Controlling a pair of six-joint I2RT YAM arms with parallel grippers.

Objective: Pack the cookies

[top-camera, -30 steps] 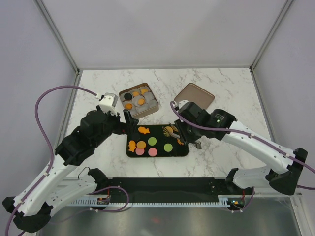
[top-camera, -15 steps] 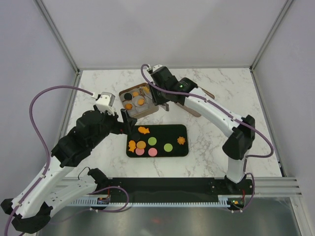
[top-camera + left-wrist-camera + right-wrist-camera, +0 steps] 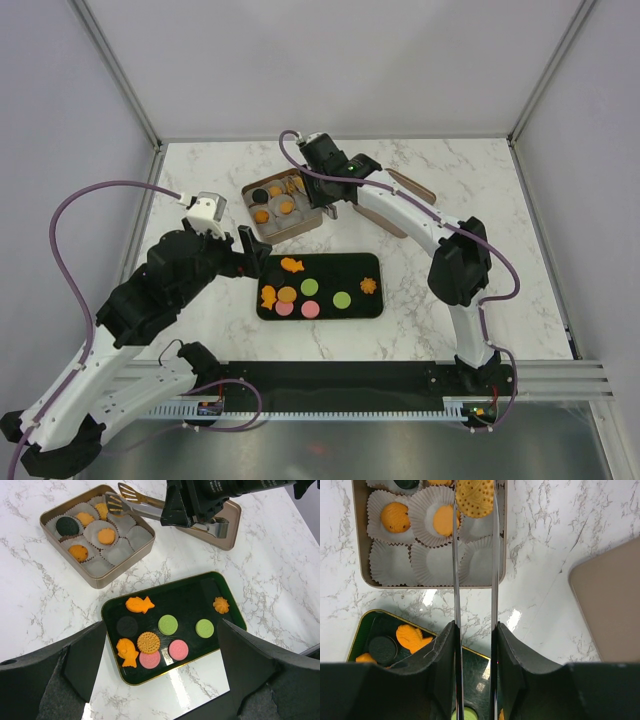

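Several cookies [image 3: 168,624] lie on the black tray [image 3: 185,602]: green, pink and black discs, a dotted orange disc, two orange fish and a small flower. My left gripper [image 3: 162,680] hovers open just beyond the tray's far-left corner, holding nothing. My right gripper [image 3: 475,630] is shut on metal tongs [image 3: 455,580]. The tongs' tips pinch a dotted orange-yellow cookie [image 3: 475,497] over the gold tin [image 3: 503,540]. The tin holds white paper cups, some with an orange or black cookie [image 3: 105,536] in them. In the top view the right gripper [image 3: 320,192] sits at the tin's [image 3: 300,228] right side.
The tin's tan lid [image 3: 607,610] lies upside up on the marble to the right of the tin, partly under the right arm [image 3: 400,212]. The left arm [image 3: 170,280] stretches along the tray's left side. Purple cables loop over both arms.
My right arm swung from the tray's right end up to the tin, carrying the tongs with the cookie. The left gripper drifted slightly left and stayed open.
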